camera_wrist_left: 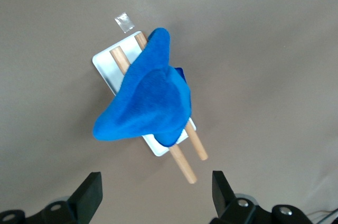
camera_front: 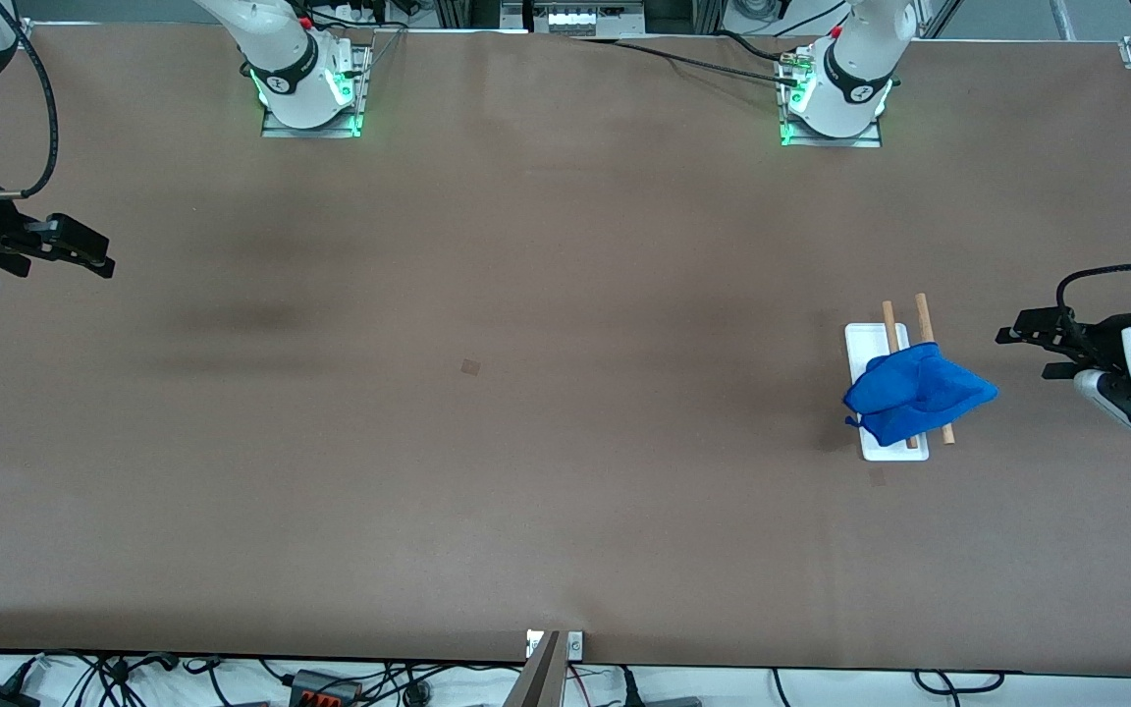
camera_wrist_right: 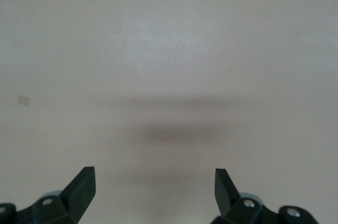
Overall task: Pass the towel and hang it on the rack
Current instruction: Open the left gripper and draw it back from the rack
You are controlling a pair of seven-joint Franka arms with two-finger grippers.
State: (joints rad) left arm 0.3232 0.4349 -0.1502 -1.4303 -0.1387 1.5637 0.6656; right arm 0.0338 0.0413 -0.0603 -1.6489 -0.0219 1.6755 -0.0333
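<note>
The blue towel [camera_front: 914, 393] lies bunched over the two wooden rods [camera_front: 889, 322] of the rack, whose white base [camera_front: 865, 344] stands on the table toward the left arm's end. In the left wrist view the towel [camera_wrist_left: 148, 102] covers the middle of the rods [camera_wrist_left: 185, 163] and part of the base [camera_wrist_left: 105, 65]. My left gripper [camera_front: 1027, 352] is open and empty, beside the rack and apart from it; it also shows in its wrist view [camera_wrist_left: 157, 192]. My right gripper [camera_front: 99, 257] is open and empty at the right arm's end of the table, over bare tabletop [camera_wrist_right: 155, 187].
A small tape mark [camera_front: 470, 366] lies near the table's middle, and another [camera_wrist_left: 124, 21] beside the rack base. The arm bases [camera_front: 305, 83] [camera_front: 835, 93] stand along the table's edge farthest from the front camera. A bracket [camera_front: 554, 643] sits on the edge nearest it.
</note>
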